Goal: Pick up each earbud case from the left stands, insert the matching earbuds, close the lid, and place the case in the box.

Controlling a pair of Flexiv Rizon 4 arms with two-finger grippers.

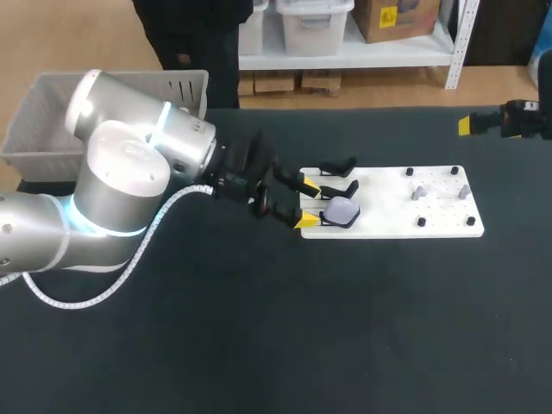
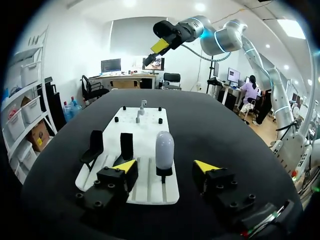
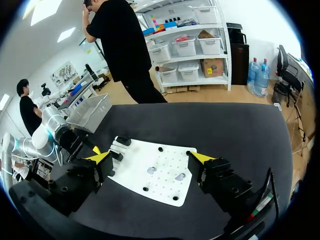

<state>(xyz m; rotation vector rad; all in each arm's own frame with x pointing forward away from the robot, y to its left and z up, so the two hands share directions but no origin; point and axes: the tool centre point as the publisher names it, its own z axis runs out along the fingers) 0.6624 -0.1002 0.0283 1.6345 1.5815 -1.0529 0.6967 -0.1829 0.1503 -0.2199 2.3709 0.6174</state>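
**Left gripper spread wide before the case on its stand**

The black table [image 1: 259, 345] carries everything. My left arm [image 1: 121, 190] reaches in from the table's left edge toward its middle. The grey slatted box [image 1: 43, 112] sits at the far left corner, partly behind that arm.

A white board [image 1: 388, 216] lies right of the middle, nearer the far edge than the near one. The left gripper [image 1: 308, 203] hangs at the board's left end with its fingers far apart and nothing held.

The pale earbud case [image 1: 341, 210] stands upright on the stand nearest the table's near edge. It is just ahead of the gap between those fingers and untouched. Two empty black stands [image 1: 341, 188] rise just beside it, the closer one ahead of one yellow tip.

The right gripper [image 3: 150, 157] hangs over the table's far right corner, its fingers also wide and empty.

Two small grey earbuds [image 1: 417, 193] rest on the board's right half, among black pegs [image 1: 421, 222].
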